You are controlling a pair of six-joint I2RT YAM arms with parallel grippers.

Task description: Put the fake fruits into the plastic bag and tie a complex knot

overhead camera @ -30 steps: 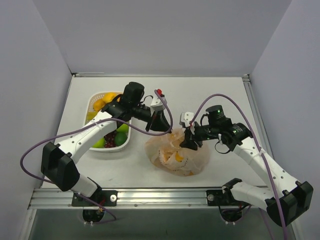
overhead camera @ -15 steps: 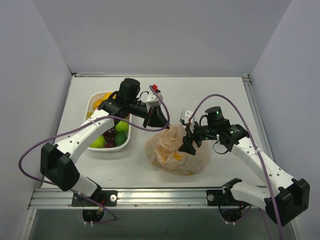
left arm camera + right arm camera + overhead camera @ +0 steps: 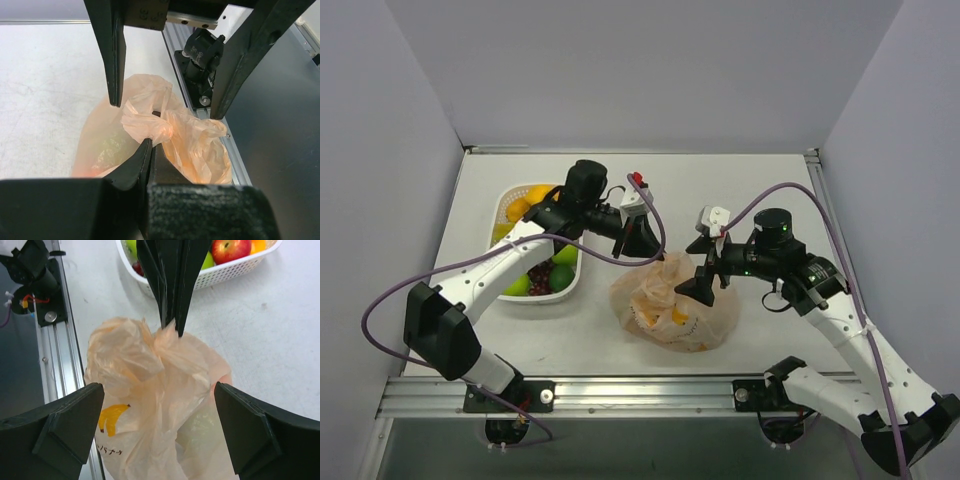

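The plastic bag (image 3: 680,310) lies on the table (image 3: 760,190) just beside the basket (image 3: 545,297), on the right arm's side of it. Yellow and orange fruits (image 3: 670,316) are seen through its film, and more fruits are seen inside the basket, so loading is judged incomplete.

The gathered neck (image 3: 167,335) of the bag is pinched between the closed fingers of the left gripper (image 3: 645,243), which is extended across from above the basket. The right gripper (image 3: 702,268) is positioned beyond the bag as seen from the basket. Its fingers are spread wide to either side of the neck, and nothing is held in them.

The film is judged thin, soft, light and slippery, and likely to tear under a sharp pull. The fruits inside are hard and glossy and are expected to roll and shift the load. Hold is best taken on the bunched neck or on a loose flap beside it, not on the taut belly.

The layout of both arms, the bag and the basket is given only by the top view. The pinch itself is shown close up in both wrist views, in the left one with the two right fingers standing apart behind it. A red apple (image 3: 231,247) in the basket is shown only in the right wrist view. A finished knot cannot be confirmed in any view
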